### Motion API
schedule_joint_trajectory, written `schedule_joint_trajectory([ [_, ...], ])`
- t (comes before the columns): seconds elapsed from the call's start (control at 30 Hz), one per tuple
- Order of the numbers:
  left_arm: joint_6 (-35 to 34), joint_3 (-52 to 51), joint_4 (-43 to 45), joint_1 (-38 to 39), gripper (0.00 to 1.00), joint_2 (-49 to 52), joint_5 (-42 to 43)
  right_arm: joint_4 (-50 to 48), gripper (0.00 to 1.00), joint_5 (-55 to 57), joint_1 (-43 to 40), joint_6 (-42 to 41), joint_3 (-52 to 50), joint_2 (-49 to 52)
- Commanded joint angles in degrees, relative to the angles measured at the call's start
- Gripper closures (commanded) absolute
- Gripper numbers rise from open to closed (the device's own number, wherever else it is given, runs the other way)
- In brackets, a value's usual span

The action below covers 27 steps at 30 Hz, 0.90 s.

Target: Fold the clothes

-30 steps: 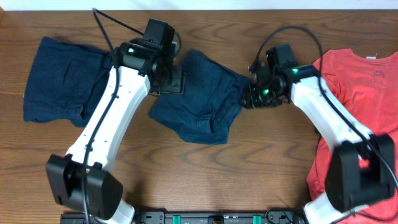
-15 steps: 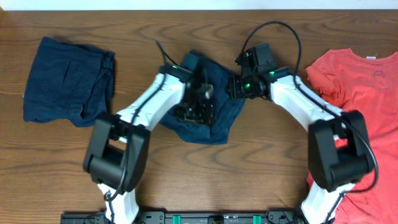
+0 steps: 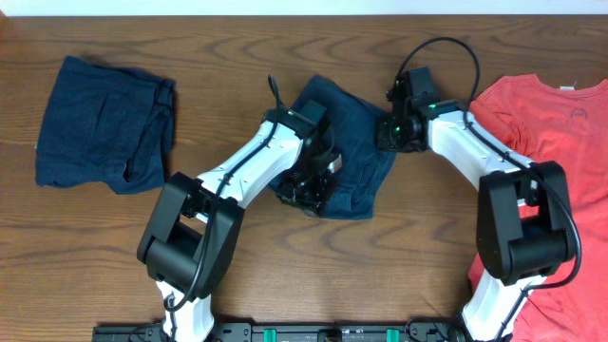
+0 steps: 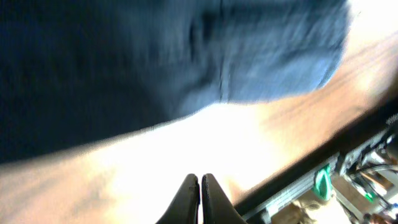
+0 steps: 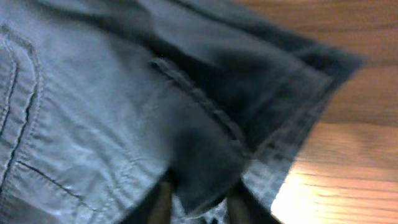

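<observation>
The clothes, dark navy shorts (image 3: 353,157), lie bunched in the middle of the table. My left gripper (image 3: 306,198) sits at their front left edge. In the left wrist view its fingertips (image 4: 200,186) are pressed together with nothing between them, over bare wood, and the blurred navy cloth (image 4: 155,56) fills the view beyond. My right gripper (image 3: 389,135) is at the shorts' upper right edge. In the right wrist view a dark fold of the shorts (image 5: 205,155) sits beneath its two parted fingers (image 5: 160,200).
A second navy garment (image 3: 100,123) lies folded at the far left. A red T-shirt (image 3: 546,123) is spread along the right side, under the right arm's base. The table's front rail (image 4: 348,168) shows in the left wrist view.
The left arm swung from the shorts' left edge across them to their front left and its gripper shut. The right gripper partly closed over the shorts' edge. The shorts now lie narrower and further right.
</observation>
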<state>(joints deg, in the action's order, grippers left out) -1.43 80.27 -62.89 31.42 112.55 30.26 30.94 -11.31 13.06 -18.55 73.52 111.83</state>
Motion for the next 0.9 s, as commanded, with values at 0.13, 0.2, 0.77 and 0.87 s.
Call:
schedule_joint_trajectory([
  [0.13,0.35,3.1,-0.26,-4.35,0.73,-7.23,-3.23,3.87,0.67,-13.42,-1.79,9.46,0.44,-10.62],
  [0.2,0.31,3.1,0.92,-6.32,0.44,-9.03,-7.74,6.97,0.64,-16.46,-0.92,10.08,0.42,-12.66],
  [0.77,-1.4,-3.37,15.45,-15.39,0.23,-5.05,-13.38,14.56,0.79,-12.35,13.27,6.16,-4.11,-4.0],
  [0.87,-1.38,-3.56,14.69,-15.39,0.24,-2.29,-13.38,15.96,0.99,-9.16,12.96,5.86,-4.09,-4.33],
])
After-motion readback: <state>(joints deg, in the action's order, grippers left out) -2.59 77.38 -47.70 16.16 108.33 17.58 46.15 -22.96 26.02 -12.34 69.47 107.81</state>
